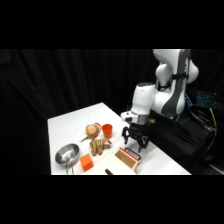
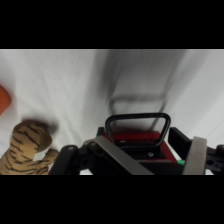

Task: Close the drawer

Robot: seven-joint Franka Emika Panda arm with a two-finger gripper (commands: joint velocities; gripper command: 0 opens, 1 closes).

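Metal bowl (image 1: 67,154), orange block (image 1: 86,162), striped tiger toy (image 2: 25,147), orange cup (image 1: 107,130).

White arm bent downward, hand (image 1: 135,145) low above table.

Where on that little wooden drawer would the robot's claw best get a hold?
Probably the black wire handle on the drawer front, approached from above: the loop stands clear of the wood. The gripper hangs right over it.

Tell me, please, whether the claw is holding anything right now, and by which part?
It is holding nothing. The claw hangs right at the drawer, with the black wire handle rising between its fingers in the wrist view, but the fingers are open.
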